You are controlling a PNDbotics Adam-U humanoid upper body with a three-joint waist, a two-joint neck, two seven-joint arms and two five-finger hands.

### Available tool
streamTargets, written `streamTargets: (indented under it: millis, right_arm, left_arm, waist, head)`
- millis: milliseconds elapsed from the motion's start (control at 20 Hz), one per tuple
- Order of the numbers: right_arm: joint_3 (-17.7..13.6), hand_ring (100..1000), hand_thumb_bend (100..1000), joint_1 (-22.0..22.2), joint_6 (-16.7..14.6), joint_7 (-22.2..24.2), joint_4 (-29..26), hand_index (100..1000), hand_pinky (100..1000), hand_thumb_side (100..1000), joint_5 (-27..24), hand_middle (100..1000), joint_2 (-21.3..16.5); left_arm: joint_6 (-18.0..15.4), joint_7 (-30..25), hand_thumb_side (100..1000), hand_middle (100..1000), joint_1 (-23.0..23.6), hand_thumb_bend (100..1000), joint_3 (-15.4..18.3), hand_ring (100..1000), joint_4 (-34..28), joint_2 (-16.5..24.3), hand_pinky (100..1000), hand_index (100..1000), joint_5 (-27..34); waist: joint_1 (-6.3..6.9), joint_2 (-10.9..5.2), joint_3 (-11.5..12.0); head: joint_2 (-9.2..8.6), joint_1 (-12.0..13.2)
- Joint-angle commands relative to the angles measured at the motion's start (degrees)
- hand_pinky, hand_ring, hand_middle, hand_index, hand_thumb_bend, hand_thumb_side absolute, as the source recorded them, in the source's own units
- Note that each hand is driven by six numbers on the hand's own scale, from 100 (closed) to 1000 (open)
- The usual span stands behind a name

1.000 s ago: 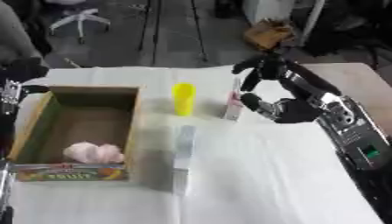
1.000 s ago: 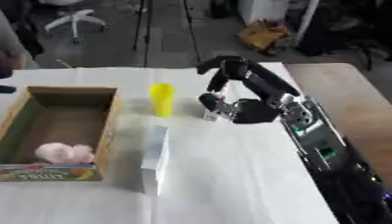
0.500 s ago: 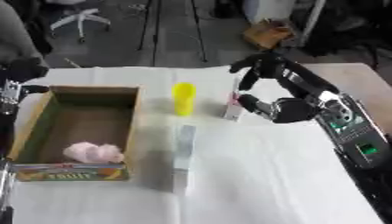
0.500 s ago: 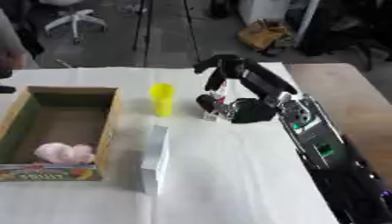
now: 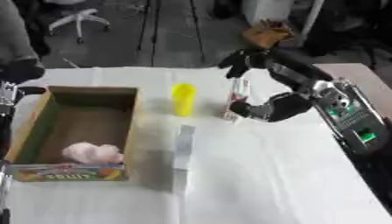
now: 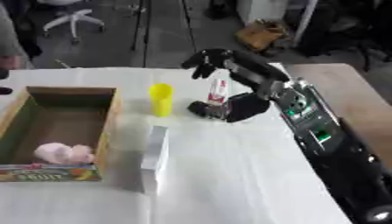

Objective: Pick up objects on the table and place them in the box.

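Observation:
A small upright packet (image 5: 236, 98), pale with red marks, stands on the white table right of a yellow cup (image 5: 183, 99). My right hand (image 5: 279, 107) comes in from the right and straddles the packet. Its fingers (image 5: 243, 62) arch over the packet's top and its thumb (image 5: 246, 110) lies at the base. The fingers look spread, not closed on it. A long white box (image 5: 181, 151) stands on edge in the middle. The cardboard box (image 5: 131, 118) at the left holds a pink soft thing (image 5: 92, 153). A dark part of my left arm (image 5: 17, 73) shows at the left edge.
The table's far edge runs just behind the cup and packet, with floor, a chair and stands beyond. A brown table (image 6: 329, 74) adjoins at the right. My right forearm (image 6: 314, 127) covers the table's right side.
The right hand's fingers have crept slightly left over the packet's top. The cup, the white box and the cardboard box have stayed put.

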Motion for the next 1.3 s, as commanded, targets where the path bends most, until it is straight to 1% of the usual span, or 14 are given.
streamTargets:
  millis: [50,100,150,200,250,300,400,600,650,700,750,900,1100,1300]
  right_arm:
    - [2.18,821,491,-3.80,-2.89,2.93,0.38,919,821,443,3.21,882,-2.62]
    - [2.56,876,502,-4.58,-3.84,3.88,0.67,931,882,401,4.17,913,-2.61]
    - [3.33,910,510,-5.59,-4.78,4.82,0.24,939,904,372,5.11,934,-3.18]
    - [4.47,919,512,-6.84,-5.71,5.75,-0.56,941,911,364,6.04,938,-3.82]
    - [5.70,948,521,-8.17,-6.61,6.65,-1.33,948,935,347,6.94,955,-4.36]
    - [6.53,964,552,-9.36,-7.55,7.59,-1.86,953,949,358,7.88,962,-4.67]
    - [7.15,981,522,-10.64,-9.45,9.49,-2.55,956,963,317,9.78,975,-4.79]
    - [7.79,997,517,-12.09,-13.24,13.28,-4.31,958,975,297,13.57,982,-3.99]
    - [8.01,1000,497,-12.42,-14.18,14.22,-4.76,957,984,247,14.51,985,-3.48]
    - [8.79,1000,497,-12.87,-15.17,15.21,-5.16,957,984,247,15.50,985,-2.80]
    - [9.44,1000,488,-13.17,-16.12,16.16,-5.22,956,984,226,16.45,985,-2.12]
    - [10.35,1000,485,-13.49,-19.00,19.04,-4.25,955,982,218,19.33,983,0.04]
    - [9.91,999,484,-12.98,-22.47,22.43,-1.35,953,973,219,22.80,977,3.25]
    - [8.67,992,484,-12.21,-24.74,23.11,3.10,951,966,221,26.27,972,5.36]
  left_arm:
    - [-0.06,-0.28,957,673,-0.34,484,-0.26,791,-0.71,0.85,688,810,-0.19]
    - [-0.06,-0.29,957,673,-0.35,484,-0.25,791,-0.71,0.86,688,810,-0.19]
    - [-0.08,-0.40,958,672,-0.33,484,-0.39,791,-0.70,0.88,688,810,-0.18]
    - [-0.09,-0.46,958,672,-0.33,484,-0.44,791,-0.70,0.88,688,810,-0.17]
    - [-0.08,-0.47,958,672,-0.29,484,-0.41,791,-0.70,0.89,688,810,-0.17]
    - [-0.05,-0.44,958,672,-0.26,484,-0.36,791,-0.69,0.91,688,810,-0.18]
    - [-0.02,-0.39,958,672,-0.23,485,-0.31,791,-0.70,0.93,688,810,-0.19]
    - [-0.03,-0.46,958,672,-0.23,485,-0.38,791,-0.72,0.89,688,810,-0.13]
    - [-0.04,-0.50,958,671,-0.27,486,-0.43,791,-0.74,0.91,688,810,-0.11]
    - [-0.05,-0.52,958,671,-0.29,486,-0.44,791,-0.75,0.95,688,810,-0.09]
    - [-0.05,-0.53,958,671,-0.30,486,-0.44,791,-0.76,0.97,688,810,-0.07]
    - [-0.05,-0.61,958,671,-0.34,486,-0.50,791,-0.77,0.92,689,810,-0.01]
    - [-0.08,-0.78,958,670,-0.43,486,-0.58,790,-0.78,0.77,688,810,0.03]
    - [-0.10,-0.76,958,666,-0.46,488,-0.54,789,-0.79,0.72,688,810,0.11]
  waist:
    - [0.03,-0.53,0.09]
    - [0.01,-0.51,0.12]
    - [-0.16,-0.56,0.53]
    - [-0.22,-0.53,0.67]
    - [-0.29,-0.51,0.74]
    - [-0.34,-0.48,0.74]
    - [-0.41,-0.45,0.72]
    - [-0.58,-0.52,0.83]
    - [-0.62,-0.54,0.96]
    - [-0.64,-0.57,1.02]
    - [-0.67,-0.59,1.06]
    - [-0.70,-0.60,1.12]
    - [-0.57,-0.53,1.26]
    - [-0.42,-0.47,1.36]
  head:
    - [0.40,-0.32]
    - [0.40,-0.34]
    - [0.40,-0.67]
    - [0.40,-0.75]
    - [0.40,-0.75]
    - [0.40,-0.70]
    - [0.40,-0.62]
    - [0.40,-0.63]
    - [0.40,-0.76]
    - [0.40,-0.83]
    - [0.40,-0.90]
    - [0.40,-1.00]
    - [0.40,-1.06]
    - [0.40,-1.19]
